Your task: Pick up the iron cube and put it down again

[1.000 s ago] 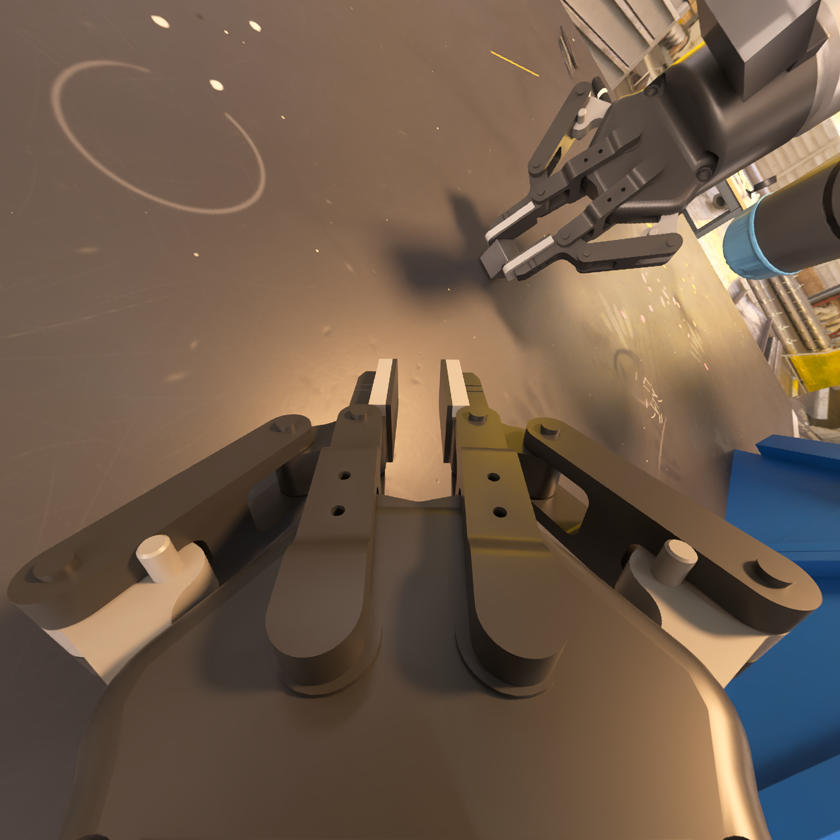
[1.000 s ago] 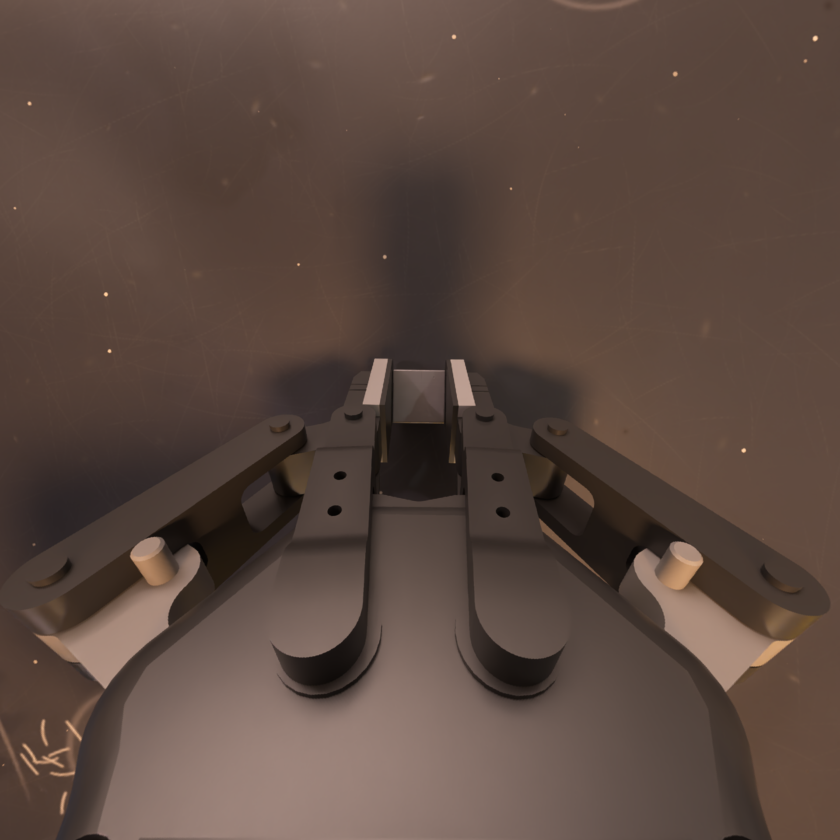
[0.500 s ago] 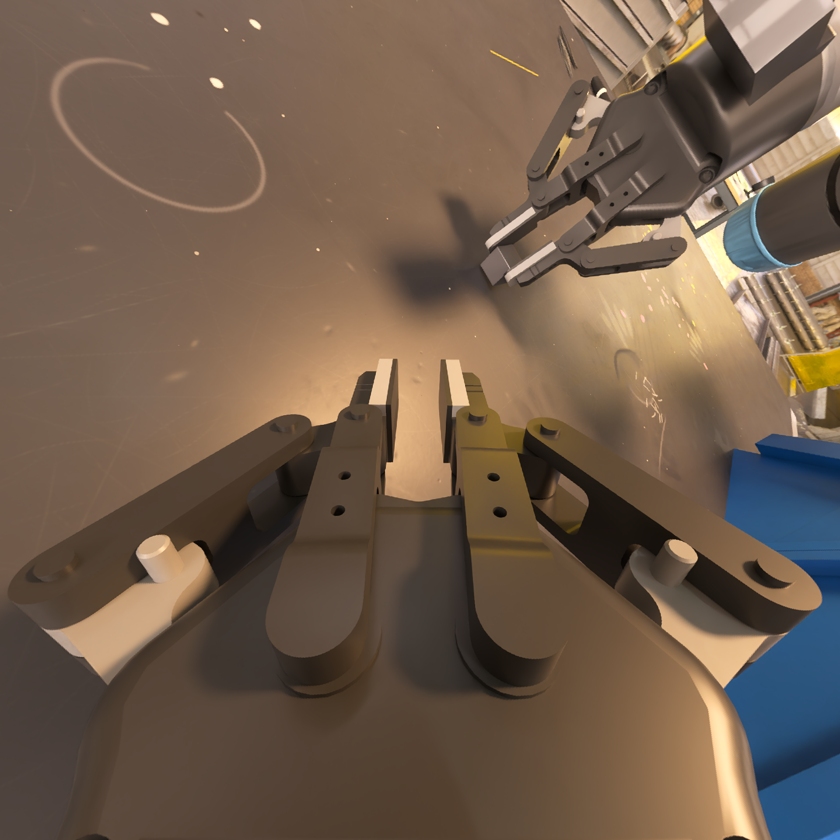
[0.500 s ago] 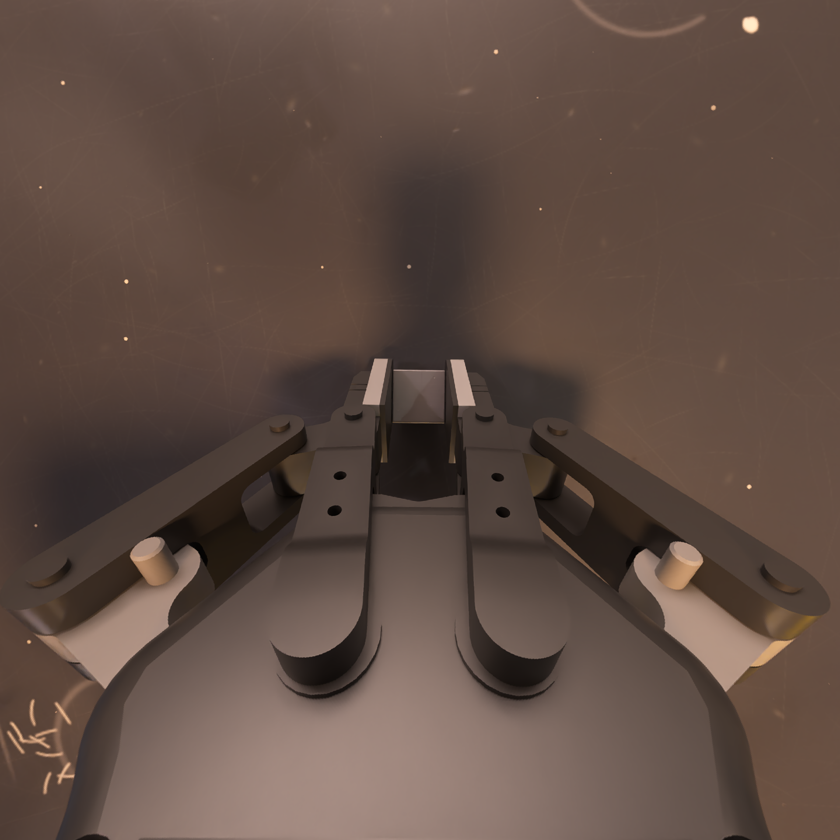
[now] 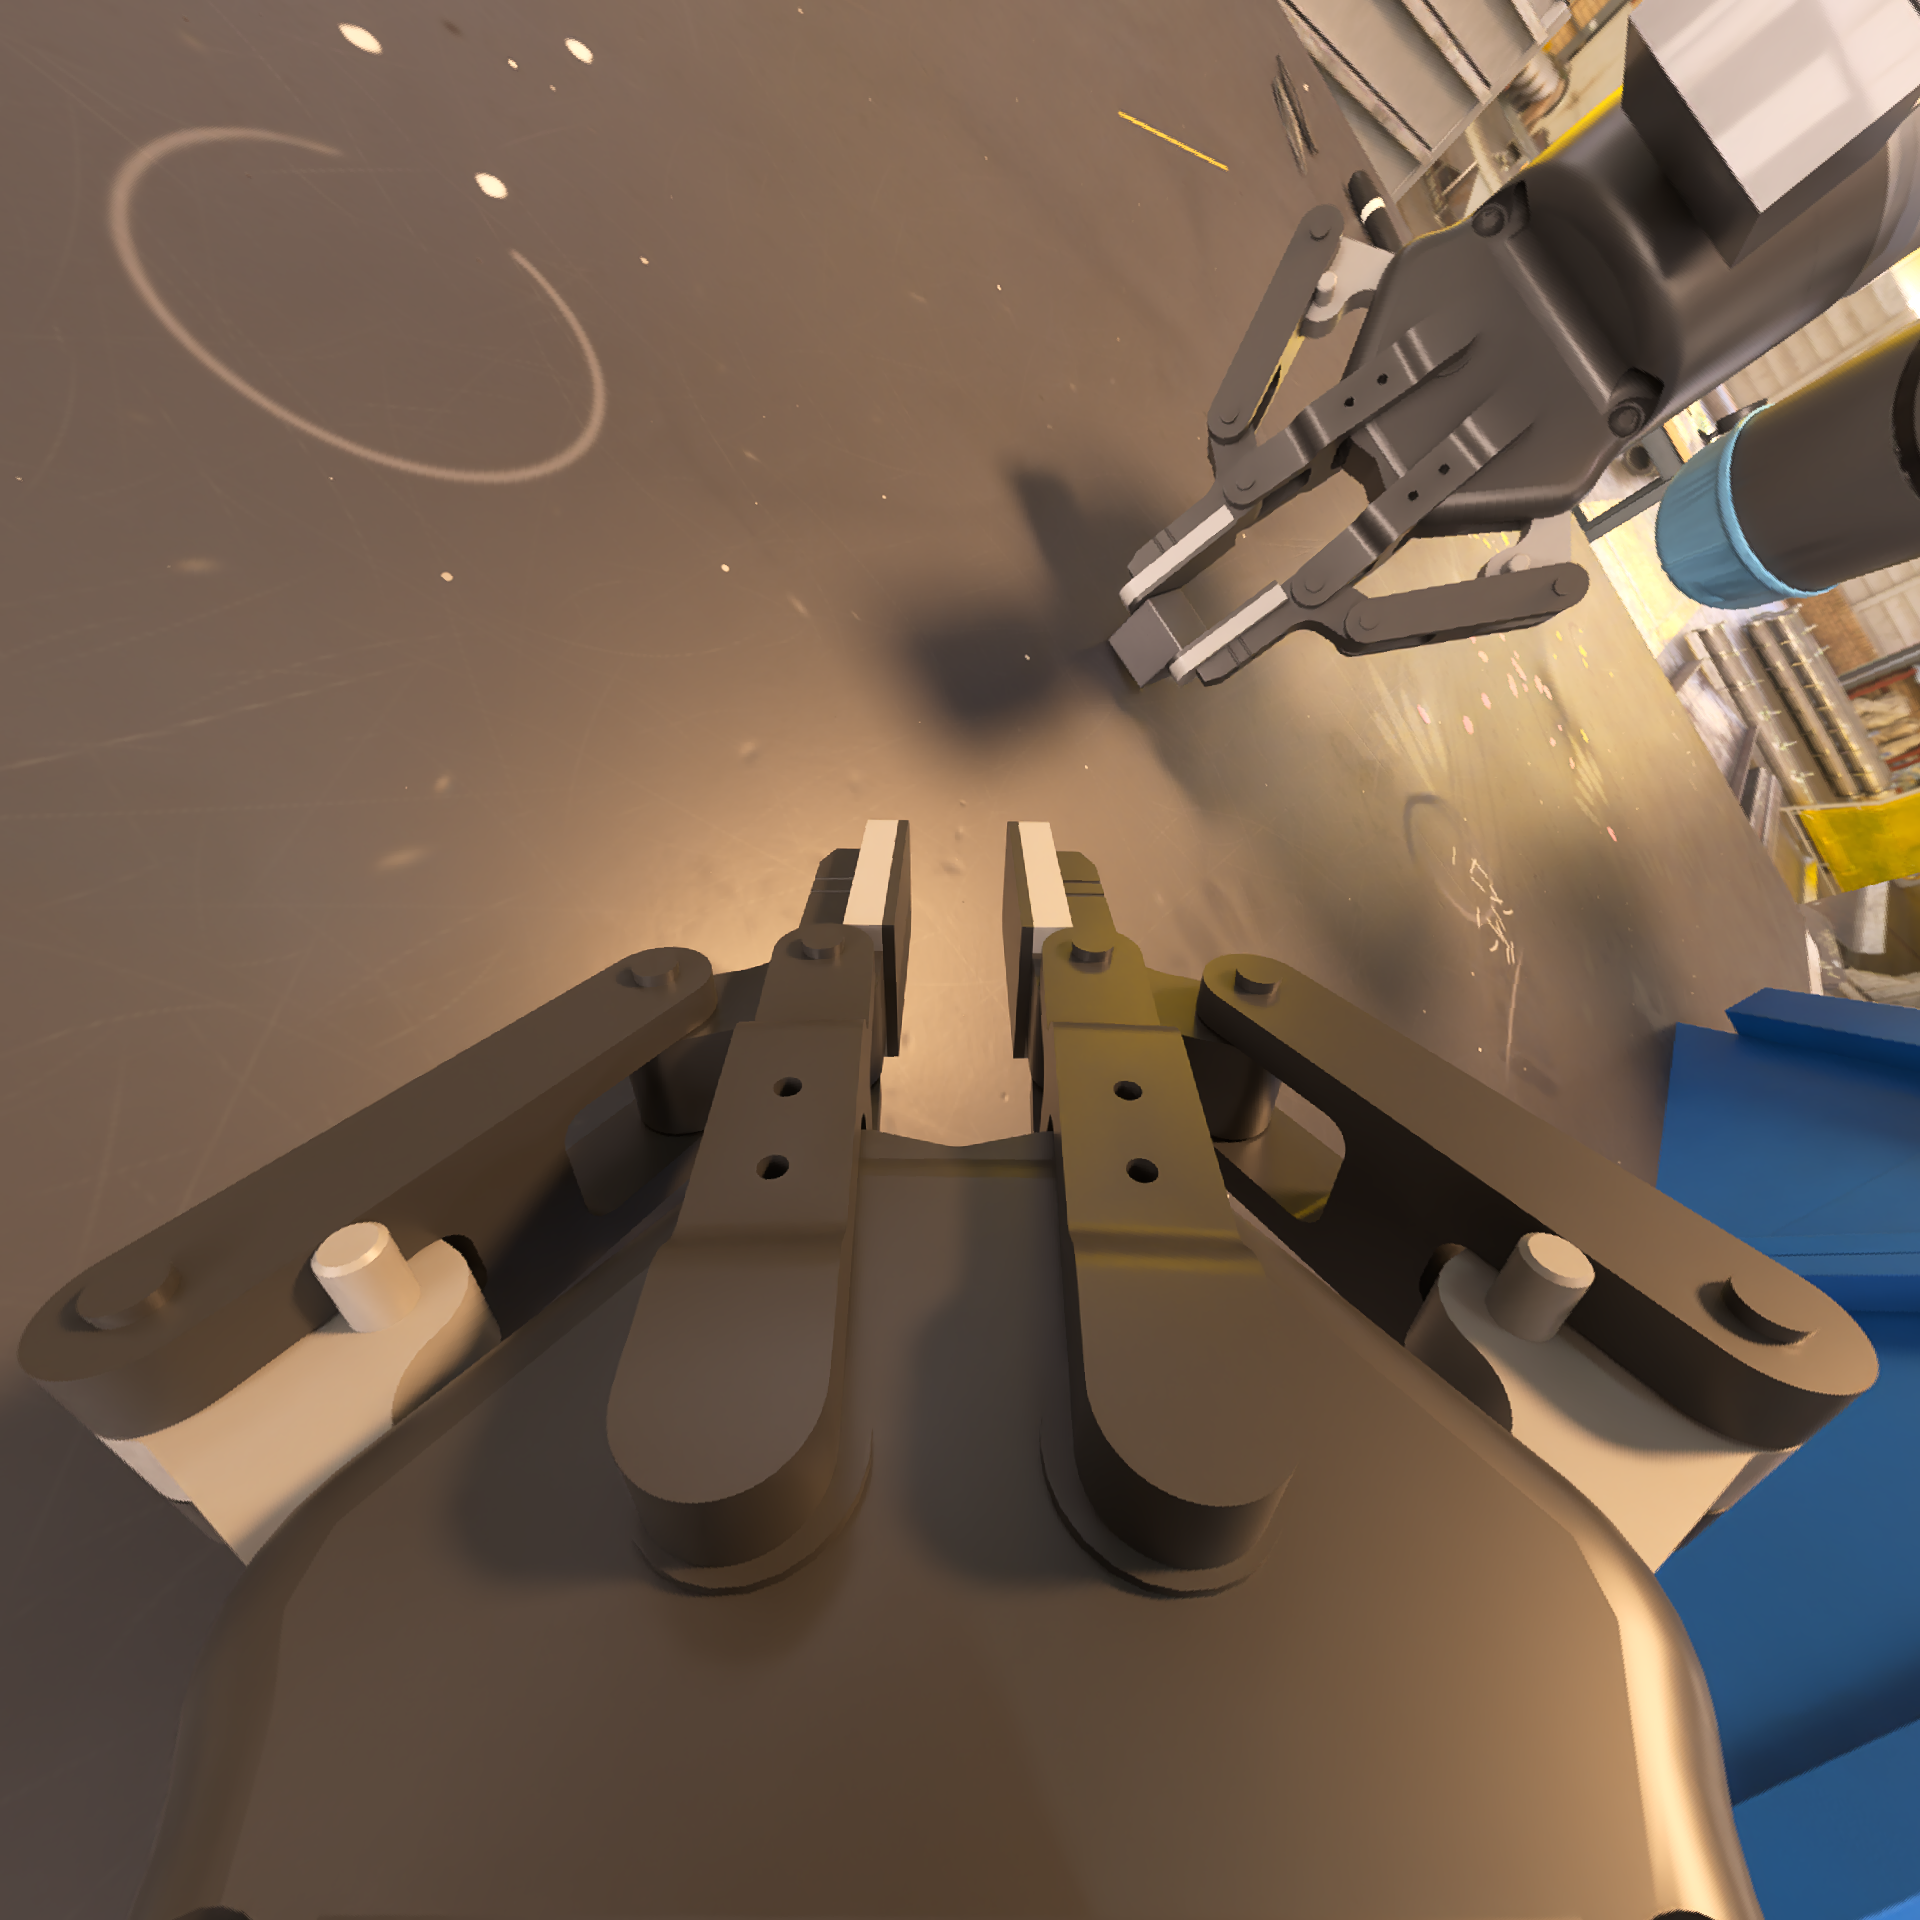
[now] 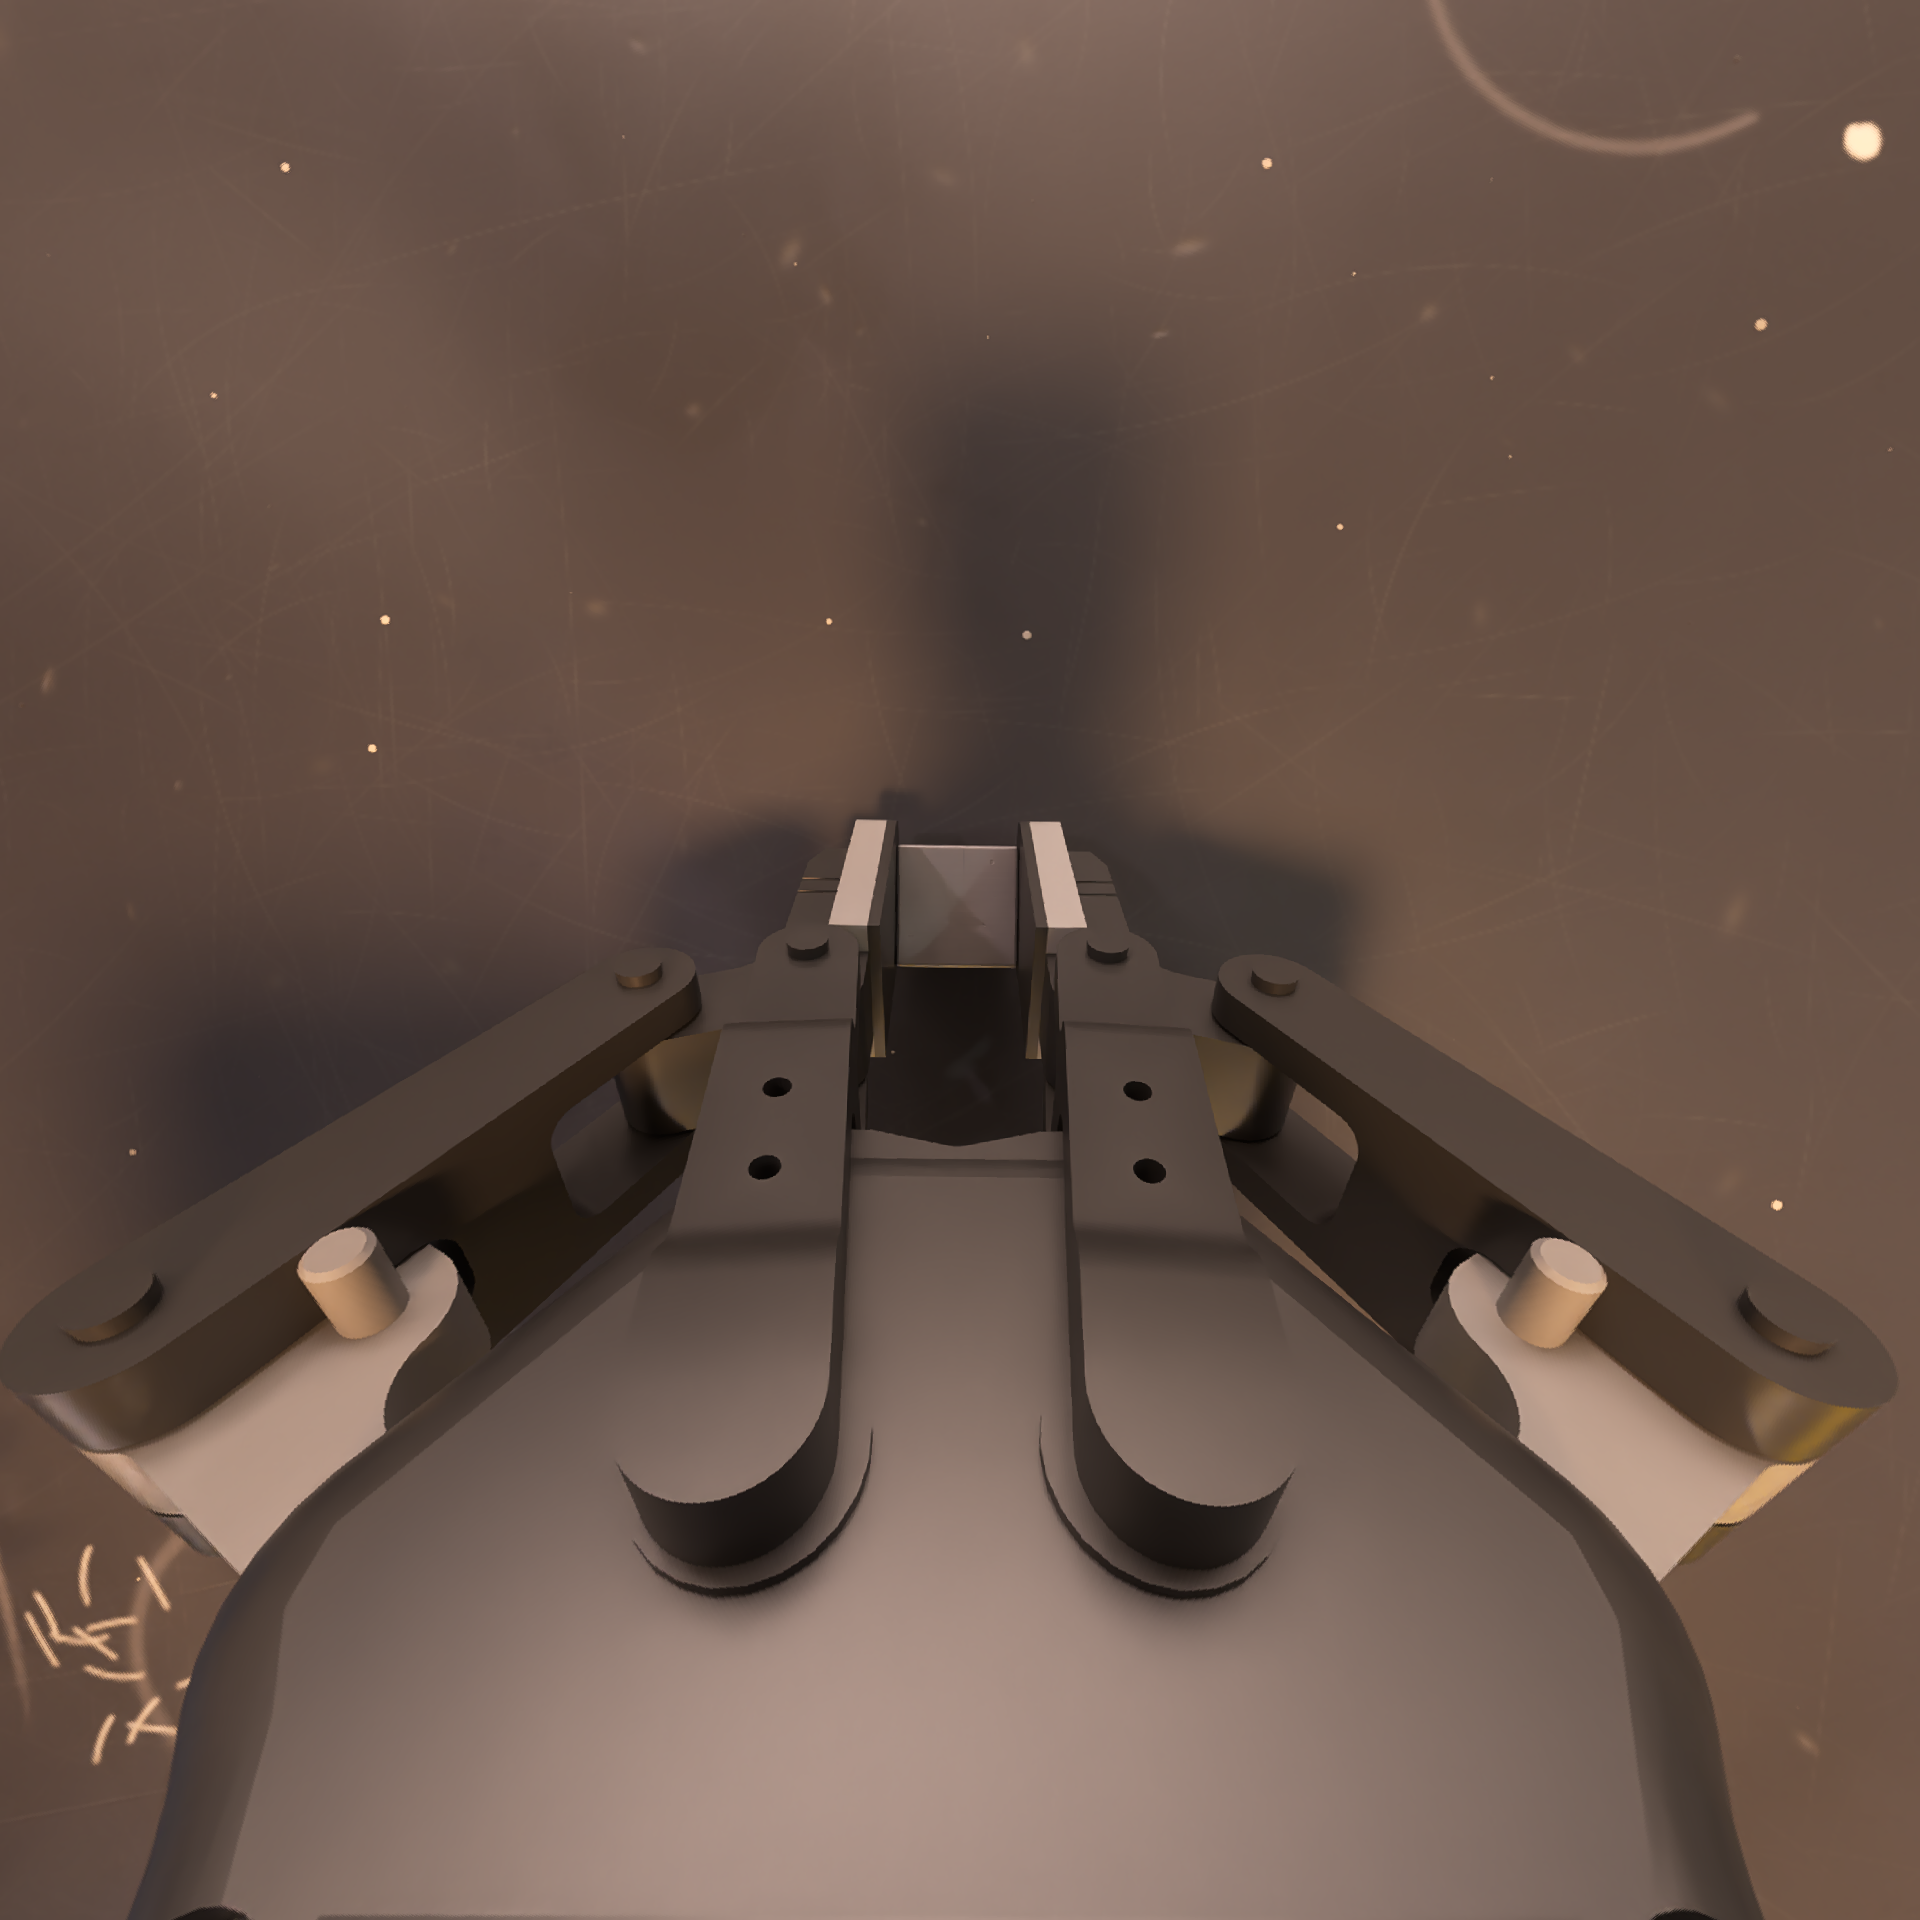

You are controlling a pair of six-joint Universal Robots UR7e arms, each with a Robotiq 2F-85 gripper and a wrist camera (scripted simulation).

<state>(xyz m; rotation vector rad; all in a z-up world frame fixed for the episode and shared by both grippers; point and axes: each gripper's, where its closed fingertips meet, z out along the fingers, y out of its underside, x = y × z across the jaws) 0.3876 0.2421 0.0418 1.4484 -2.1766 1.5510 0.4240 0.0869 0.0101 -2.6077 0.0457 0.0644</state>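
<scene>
Above scratched brown table [image 6: 416, 520], iron cube [image 6: 956, 902] clamped

An industrial workshop: a scuffed brown metal counter [image 5: 644, 665], marked with a pale ring stain [image 5: 343, 312] and chalk-like scratches [image 6: 99, 1652], stands before stacked steel pipes [image 5: 1787, 675], yellow equipment [image 5: 1860, 842] and a blue bin [image 5: 1808, 1164] at the counter's right side.

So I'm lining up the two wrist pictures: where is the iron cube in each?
Left wrist view: iron cube at upper right, at the right gripper's fingertips, over its shadow.
Right wrist view: cube at centre, between the fingers.
Shared landmark: the pale ring mark on the table, seen top right here.
</scene>
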